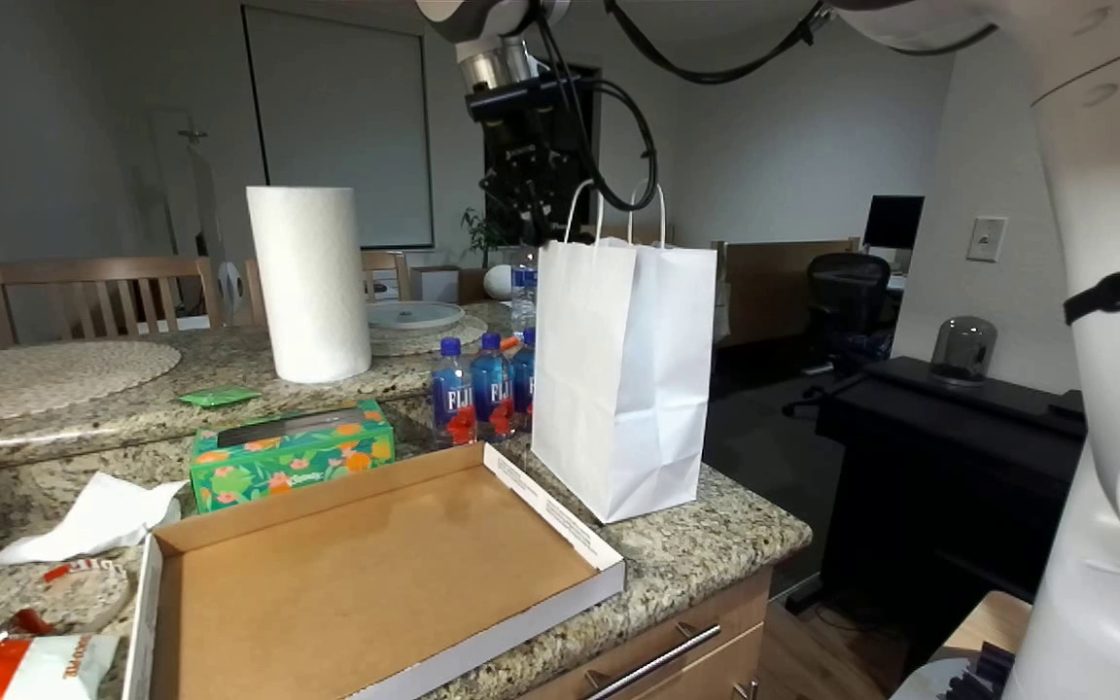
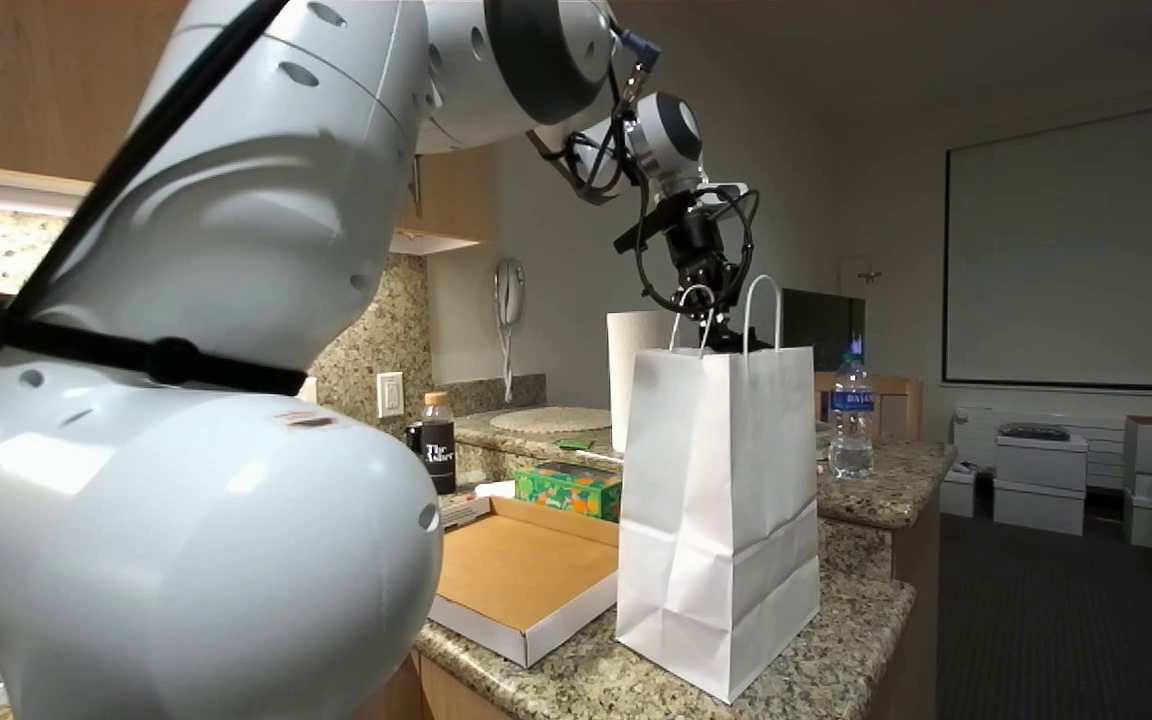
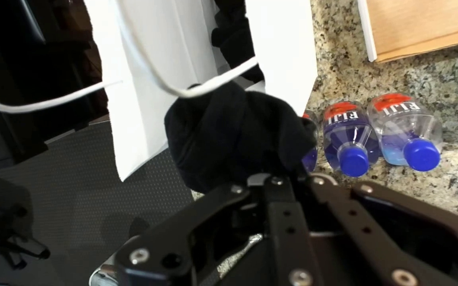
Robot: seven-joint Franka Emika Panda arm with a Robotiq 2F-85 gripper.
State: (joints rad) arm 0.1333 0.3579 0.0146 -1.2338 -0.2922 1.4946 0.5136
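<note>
Inspected a dim room with pale walls (image 1: 793, 146), with a black office chair (image 1: 847, 282) beyond a speckled granite counter (image 1: 754, 530) built on two levels. Found on the lower level a white paper bag (image 2: 716, 520), upright, with an open top and raised handles (image 3: 223, 79). Located the gripper (image 3: 297, 180) at the bag's top, close to the handles, pointing downward. Observed jaws drawn together on a black cloth (image 3: 233, 139), with the tips largely hidden by its folds. Found the cloth at the bag's open mouth, bunched at one end and crossed at its edge by a handle in the wrist view. Noted dark fabric (image 3: 235, 41) inside the bag also; unable to confirm as the same piece. Recorded beside the bag a row of blue-capped FIJI bottles (image 1: 492, 389) and a shallow cardboard tray (image 1: 366, 574); next to the tray, a green floral tissue box (image 1: 297, 452). Logged on the upper level a paper towel roll (image 1: 315, 282) and a DASANI bottle (image 2: 851, 425). Listed at the tray's side away from the bag: a crumpled tissue (image 1: 103, 520) and a red-and-white packet (image 1: 30, 669).
</note>
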